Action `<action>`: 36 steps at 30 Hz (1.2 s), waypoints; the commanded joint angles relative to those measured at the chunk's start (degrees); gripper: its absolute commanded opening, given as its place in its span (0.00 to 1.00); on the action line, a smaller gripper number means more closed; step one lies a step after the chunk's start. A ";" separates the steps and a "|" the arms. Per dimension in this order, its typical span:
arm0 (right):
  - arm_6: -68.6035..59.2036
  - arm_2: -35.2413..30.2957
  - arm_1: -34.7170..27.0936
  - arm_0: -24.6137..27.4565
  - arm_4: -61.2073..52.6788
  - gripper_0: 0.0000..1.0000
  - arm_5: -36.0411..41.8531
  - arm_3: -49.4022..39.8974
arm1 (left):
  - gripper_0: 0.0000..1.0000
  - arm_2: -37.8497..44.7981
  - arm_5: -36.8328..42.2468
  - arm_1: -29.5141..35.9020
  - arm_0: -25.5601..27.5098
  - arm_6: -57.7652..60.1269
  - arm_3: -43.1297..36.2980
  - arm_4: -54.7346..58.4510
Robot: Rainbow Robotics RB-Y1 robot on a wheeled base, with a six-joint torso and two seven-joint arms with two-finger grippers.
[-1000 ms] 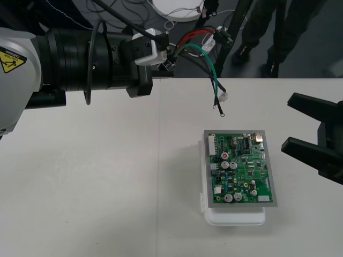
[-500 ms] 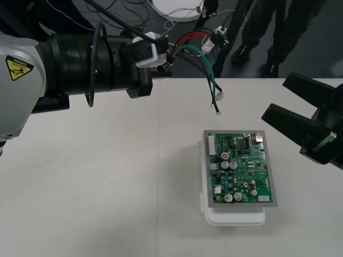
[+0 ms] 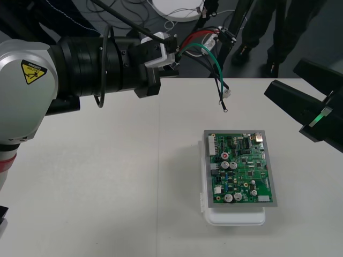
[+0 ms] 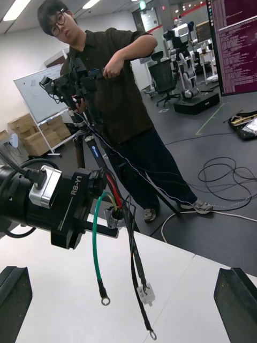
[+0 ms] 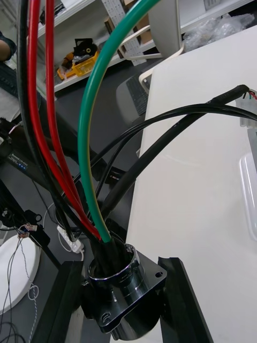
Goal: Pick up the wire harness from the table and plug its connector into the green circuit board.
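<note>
Currently the left gripper (image 3: 170,53) is closed on the wire harness (image 3: 213,61). In the left wrist view its two black fingers (image 5: 64,300) clamp the flange of the round metal socket (image 5: 120,289). Red, black and green wires rise out of that socket. In the front view the gripper is held above the far edge of the table (image 3: 80,187). The wires arc toward the robot's right and hang down, with their free ends in the air. These ends are beyond the far side of the green circuit board (image 3: 241,168) and apart from it. The board sits on its white base (image 3: 236,217). The right gripper (image 3: 281,77) is at the right edge of the table, fingers spread wide and empty.
</note>
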 commanded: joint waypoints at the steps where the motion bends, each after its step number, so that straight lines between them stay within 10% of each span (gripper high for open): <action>1: -3.45 -0.74 -1.45 -3.85 -0.86 1.00 0.95 -1.63 | 0.00 -0.45 3.56 -2.51 0.19 -0.95 0.55 -1.20; 36: -2.92 24.92 2.42 -30.13 5.29 1.00 13.25 2.64 | 0.00 -0.54 3.56 -6.82 0.10 0.19 1.61 -4.98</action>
